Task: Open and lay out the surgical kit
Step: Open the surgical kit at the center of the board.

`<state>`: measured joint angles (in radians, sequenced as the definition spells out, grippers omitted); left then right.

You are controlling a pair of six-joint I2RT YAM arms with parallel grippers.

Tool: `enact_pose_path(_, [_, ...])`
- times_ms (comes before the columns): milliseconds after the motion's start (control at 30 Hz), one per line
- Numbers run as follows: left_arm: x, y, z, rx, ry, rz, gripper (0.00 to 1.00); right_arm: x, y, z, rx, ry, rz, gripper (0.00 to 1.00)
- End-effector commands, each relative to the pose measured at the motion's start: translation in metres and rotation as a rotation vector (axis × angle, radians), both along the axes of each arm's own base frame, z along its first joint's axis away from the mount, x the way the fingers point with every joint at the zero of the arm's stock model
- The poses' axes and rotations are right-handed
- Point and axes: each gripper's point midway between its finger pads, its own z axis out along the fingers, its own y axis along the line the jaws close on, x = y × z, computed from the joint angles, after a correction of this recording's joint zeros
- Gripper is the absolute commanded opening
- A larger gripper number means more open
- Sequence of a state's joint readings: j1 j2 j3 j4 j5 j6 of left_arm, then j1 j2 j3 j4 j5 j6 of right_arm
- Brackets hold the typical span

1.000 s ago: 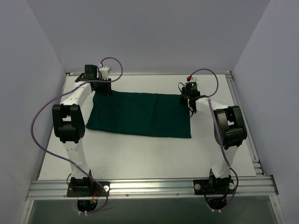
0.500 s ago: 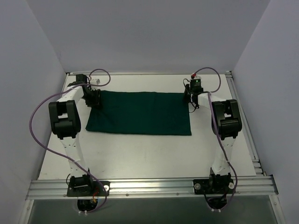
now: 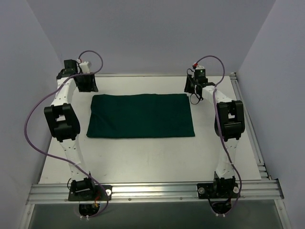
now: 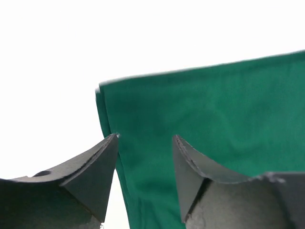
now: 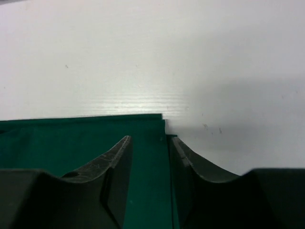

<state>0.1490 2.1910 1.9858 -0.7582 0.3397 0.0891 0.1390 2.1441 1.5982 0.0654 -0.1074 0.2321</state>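
- The cloth lies flat on the white surface, as a dark green rectangle. Its long sides run from left to right, about in the middle between your two arms.
- You can see only the cloth. What is wrapped inside it cannot be told.
- Your left claw is at the far left of the surface, just beyond the far left corner of the cloth. From above it looks apart from the cloth.
- In the left wrist view the left claw is spread. The two dark fingers stand clearly apart and nothing is between them.
- Behind this gap you see the corner of the cloth. At its left edge more than one layer shows, one on top of the other.
- Your right claw is at the far right, near the far right corner of the cloth. From above I cannot tell if it touches the cloth.
- In the right wrist view the right claw is also parted, but the gap is more narrow than on the left. The fingers pinch nothing.
- Past them lies the cloth, with its corner just beyond the fingertips and bare white surface behind it.
- A purple cable hangs in a loop beside the left arm.
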Motion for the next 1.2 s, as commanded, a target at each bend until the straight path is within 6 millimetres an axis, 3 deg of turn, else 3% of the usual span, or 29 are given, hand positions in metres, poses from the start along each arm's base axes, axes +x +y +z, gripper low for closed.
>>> enact_pose_path(0, [0.017, -0.004, -0.018, -0.01, 0.025, -0.008, 0.59, 0.003, 0.001, -0.014, -0.007, 0.05, 0.039, 0.35])
enact_pose_path(67, [0.022, -0.006, -0.03, -0.012, 0.038, -0.02, 0.63, 0.01, 0.004, -0.017, 0.001, 0.045, 0.05, 0.36])
enact_pose_path(133, [0.024, -0.009, -0.045, -0.009, 0.061, -0.036, 0.66, 0.006, 0.006, -0.033, 0.005, 0.093, 0.057, 0.36])
enact_pose_path(300, [0.032, -0.013, -0.056, -0.002, 0.062, -0.063, 0.68, 0.006, 0.018, -0.062, 0.049, 0.147, 0.097, 0.35])
enact_pose_path(467, [0.039, -0.011, -0.066, 0.0, 0.071, -0.05, 0.67, 0.001, 0.025, -0.071, 0.078, 0.171, 0.119, 0.22])
enact_pose_path(567, [0.043, -0.01, -0.067, 0.004, 0.066, -0.043, 0.67, 0.001, 0.024, -0.063, 0.077, 0.148, 0.116, 0.17])
enact_pose_path(700, [0.049, -0.009, -0.064, 0.006, 0.048, -0.04, 0.66, 0.003, 0.021, -0.056, 0.065, 0.135, 0.113, 0.0])
enact_pose_path(1033, [0.053, -0.009, -0.065, -0.004, 0.043, -0.026, 0.59, 0.01, 0.033, -0.002, 0.085, 0.039, 0.148, 0.0])
enact_pose_path(1167, [0.049, 0.0, -0.071, 0.032, 0.078, 0.014, 0.65, 0.007, 0.035, 0.015, 0.097, 0.013, 0.159, 0.0])
